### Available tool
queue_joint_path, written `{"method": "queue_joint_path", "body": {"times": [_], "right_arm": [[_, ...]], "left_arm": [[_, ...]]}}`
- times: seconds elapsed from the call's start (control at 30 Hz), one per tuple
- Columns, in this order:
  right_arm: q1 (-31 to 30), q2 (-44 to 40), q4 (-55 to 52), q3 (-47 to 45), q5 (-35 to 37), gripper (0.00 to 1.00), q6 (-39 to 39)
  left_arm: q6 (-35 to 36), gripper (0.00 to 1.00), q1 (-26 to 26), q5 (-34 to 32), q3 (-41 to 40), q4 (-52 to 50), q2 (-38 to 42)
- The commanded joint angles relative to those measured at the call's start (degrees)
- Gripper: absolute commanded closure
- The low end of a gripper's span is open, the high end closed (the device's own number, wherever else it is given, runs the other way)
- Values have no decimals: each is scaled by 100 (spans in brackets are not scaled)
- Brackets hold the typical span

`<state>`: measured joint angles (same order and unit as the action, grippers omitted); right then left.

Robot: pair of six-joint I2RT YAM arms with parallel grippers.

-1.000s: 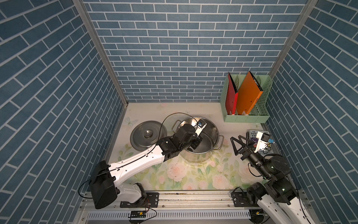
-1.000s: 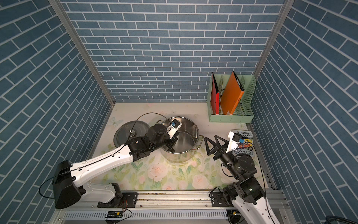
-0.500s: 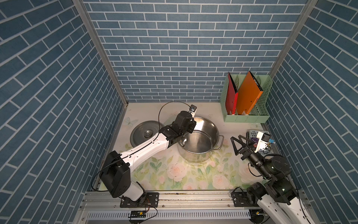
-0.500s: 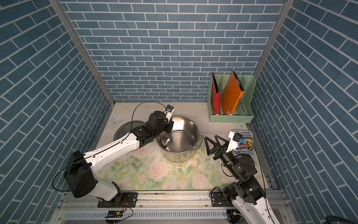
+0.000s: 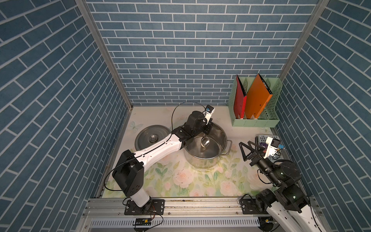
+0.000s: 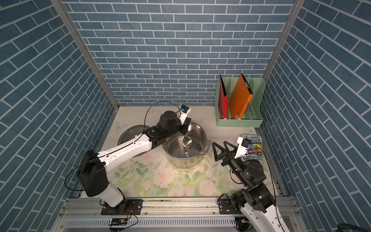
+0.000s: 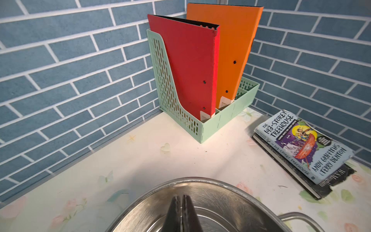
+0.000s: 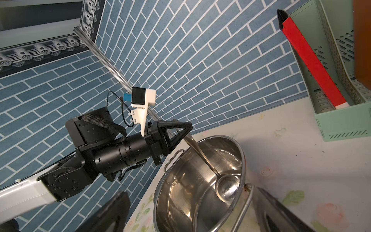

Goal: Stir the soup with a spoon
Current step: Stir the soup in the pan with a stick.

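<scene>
A steel pot (image 5: 200,163) (image 6: 180,160) stands mid-table on the floral mat. The spoon, a slim metal ladle, slants down into it, and its small bowl (image 5: 205,142) (image 6: 187,142) (image 8: 226,187) lies low inside. My left gripper (image 5: 207,130) (image 6: 184,129) (image 8: 185,130) is shut on the spoon's handle (image 8: 200,154) above the pot's far rim. In the left wrist view its closed fingertips (image 7: 181,197) hang over the pot rim (image 7: 220,183). My right gripper (image 5: 245,142) (image 6: 218,143) (image 8: 192,213) is open and empty just right of the pot's side handle (image 8: 247,204). No soup shows; the inside looks like bare steel.
The pot's lid (image 5: 152,137) lies flat left of the pot, partly under my left arm. A green file rack (image 5: 255,120) with red and orange folders stands in the back right corner. Stacked books (image 7: 301,148) lie at the right edge, by my right gripper.
My left gripper has swept the spoon from the pot's near-left side round to its far rim. The right arm has stayed where it was.
</scene>
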<state>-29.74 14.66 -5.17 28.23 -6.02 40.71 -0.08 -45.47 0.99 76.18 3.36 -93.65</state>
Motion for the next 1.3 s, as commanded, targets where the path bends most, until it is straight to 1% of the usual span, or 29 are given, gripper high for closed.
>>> {"method": "queue_joint_path", "body": {"times": [0.0, 0.2, 0.4, 0.6, 0.73, 0.87, 0.93, 1.07, 1.27], "right_arm": [[-23, -102, -19, 148, 105, 0, 42], [-22, -112, -18, 191, 102, 0, 19], [-23, -145, -2, 187, 84, 0, 16], [-23, -166, 52, 120, 84, 0, 14], [-23, -128, 157, 82, 59, 0, 25], [-19, -54, 273, 53, 3, 0, 49], [-23, -21, 335, 35, -28, 0, 59], [-23, 33, 388, 46, -66, 0, 69], [-17, 4, 396, 32, -66, 0, 108]], "left_arm": [[-29, 100, -167, 413, 115, 403, 59], [-12, 100, -581, 590, 63, 412, 178], [66, 100, -968, 477, -81, 32, 436], [-46, 100, -1094, 360, -623, -477, 1146], [-57, 100, -1091, -53, -984, -909, 1627], [-27, 100, -1021, -927, -1308, -1248, 1937], [-40, 100, -871, -1190, -1452, -1308, 2052], [-76, 100, -486, -1392, -1644, -1214, 2185], [-46, 100, -108, -1629, -1511, -881, 1959]]}}
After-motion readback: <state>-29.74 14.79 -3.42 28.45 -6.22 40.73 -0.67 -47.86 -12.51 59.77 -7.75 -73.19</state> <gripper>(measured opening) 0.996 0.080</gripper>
